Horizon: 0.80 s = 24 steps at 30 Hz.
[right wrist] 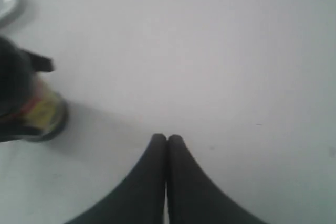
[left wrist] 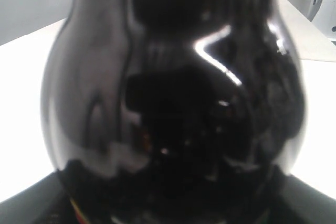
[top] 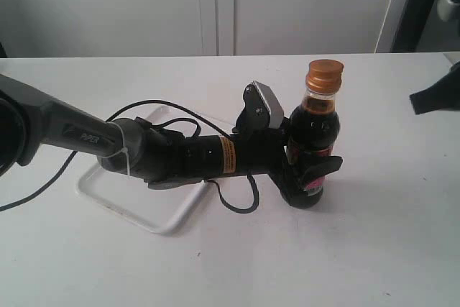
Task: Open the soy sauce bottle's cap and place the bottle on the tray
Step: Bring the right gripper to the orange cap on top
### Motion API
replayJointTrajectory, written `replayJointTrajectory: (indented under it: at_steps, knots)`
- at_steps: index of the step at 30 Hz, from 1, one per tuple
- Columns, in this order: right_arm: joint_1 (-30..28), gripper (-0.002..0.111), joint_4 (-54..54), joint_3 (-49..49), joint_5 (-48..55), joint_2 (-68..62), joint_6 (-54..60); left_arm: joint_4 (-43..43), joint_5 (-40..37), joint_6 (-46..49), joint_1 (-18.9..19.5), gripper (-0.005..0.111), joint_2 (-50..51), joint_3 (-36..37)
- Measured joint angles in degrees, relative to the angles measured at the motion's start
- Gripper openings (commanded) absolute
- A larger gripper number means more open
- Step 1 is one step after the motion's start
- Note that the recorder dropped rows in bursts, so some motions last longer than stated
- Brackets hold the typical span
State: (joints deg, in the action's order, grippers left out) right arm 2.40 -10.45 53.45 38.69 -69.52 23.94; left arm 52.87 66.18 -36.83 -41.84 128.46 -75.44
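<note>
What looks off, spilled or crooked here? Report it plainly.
Nothing stands out. The bottle stands upright on the table with its cap shut and no spill around it. The left hand clasps its lower body. The tray lies flat nearby.
</note>
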Motion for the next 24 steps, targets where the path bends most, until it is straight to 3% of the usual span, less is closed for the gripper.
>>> replayJointTrajectory:
  at_steps: [8,13,24]
  knots:
    - [-0.17,0.000,-15.49,8.57,18.04,-8.57,15.04,0.22,0.00,-0.25,0.00,0.000,0.00,-0.09]
    - [-4.04,0.000,-27.42,11.87,28.31,-10.49,23.10,0.22,-0.04,-0.25,0.00,0.000,0.00,-0.09]
    - [-6.42,0.000,-40.54,12.72,31.10,-13.82,27.80,0.22,-0.04,-0.25,0.00,0.000,0.00,-0.09]
